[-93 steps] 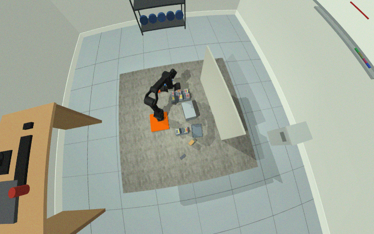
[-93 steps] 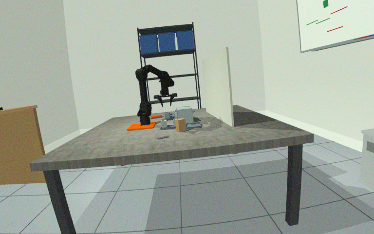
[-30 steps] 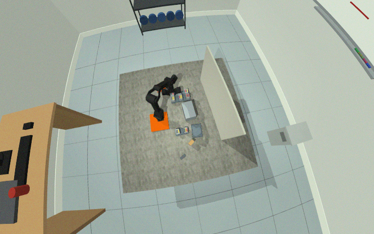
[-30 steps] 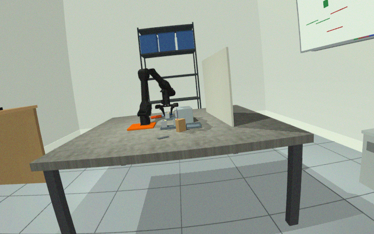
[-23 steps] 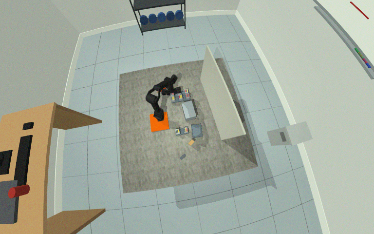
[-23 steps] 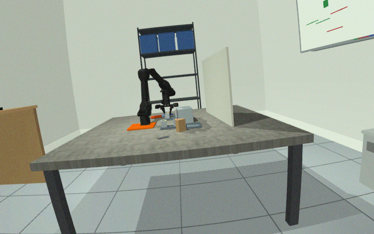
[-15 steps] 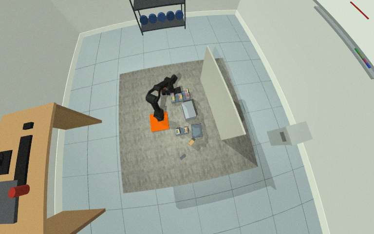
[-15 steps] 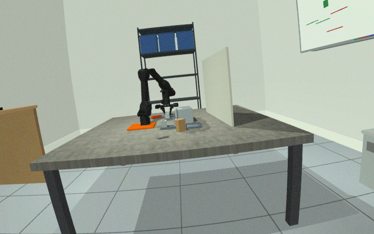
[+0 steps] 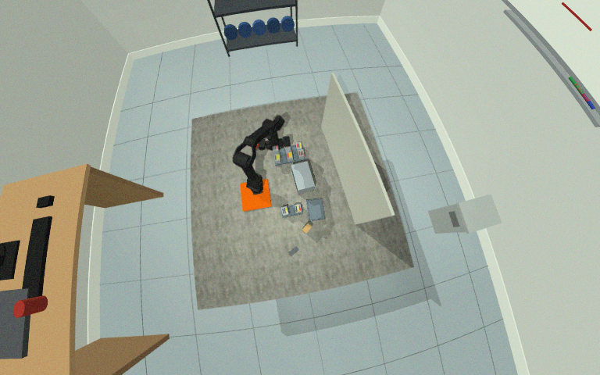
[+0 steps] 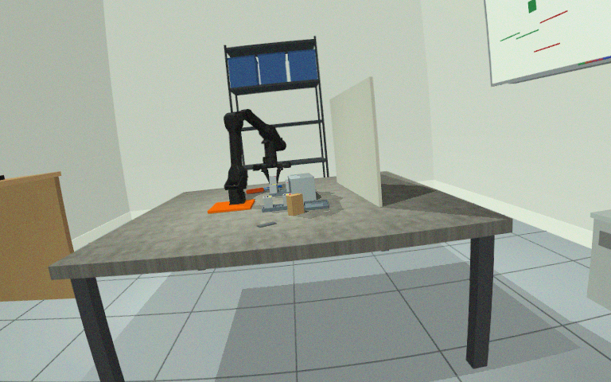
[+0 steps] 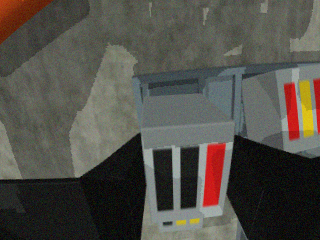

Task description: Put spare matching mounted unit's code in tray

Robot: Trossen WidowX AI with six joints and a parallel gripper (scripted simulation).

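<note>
Claw (image 11: 188, 190) is pinching the black-black-red spare (image 11: 188, 183) partway shut, holding it just over its rack slot (image 11: 187, 90), at about eleven o'clock from the tray (image 9: 316, 208). From where I'm standing, nobody is showing me the mounted unit's (image 9: 303, 175) back, so this could be the wrong code. Its neighbour (image 11: 302, 108) at three o'clock is sitting close enough to get snagged.
</note>
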